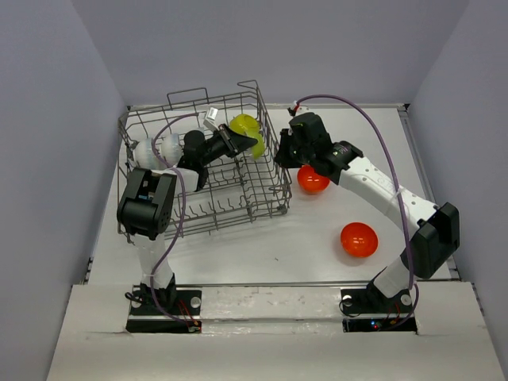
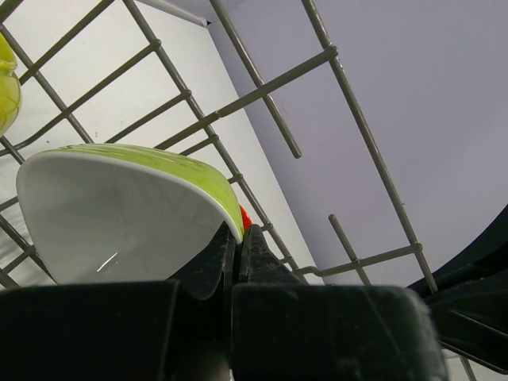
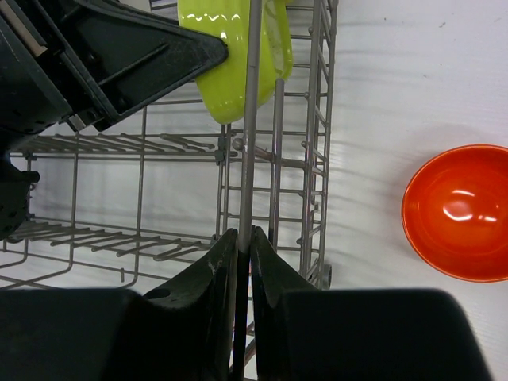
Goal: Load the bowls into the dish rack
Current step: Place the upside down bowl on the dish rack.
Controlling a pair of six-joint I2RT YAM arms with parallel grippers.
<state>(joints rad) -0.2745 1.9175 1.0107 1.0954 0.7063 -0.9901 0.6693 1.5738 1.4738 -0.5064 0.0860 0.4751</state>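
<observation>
Over at the far-right corner of the grey wire dish rack [image 1: 238,194], left gripper [image 2: 236,238] clamps a glossy yellow-green bowl [image 2: 119,214] while right gripper [image 3: 244,236] pinches the rack's side wire; next, I'd guess, lower and release.

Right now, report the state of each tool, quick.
Left tool: closed, pinching the rim of the yellow-green bowl.
Right tool: closed on a wire of the dish rack.

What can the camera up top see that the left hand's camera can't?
Only the top camera shows the white bowls at the left end of the dish rack. Only the left wrist camera shows the white inside of the yellow-green bowl, with the left gripper shut on its rim. Both show that bowl and the rack's wires.
</observation>
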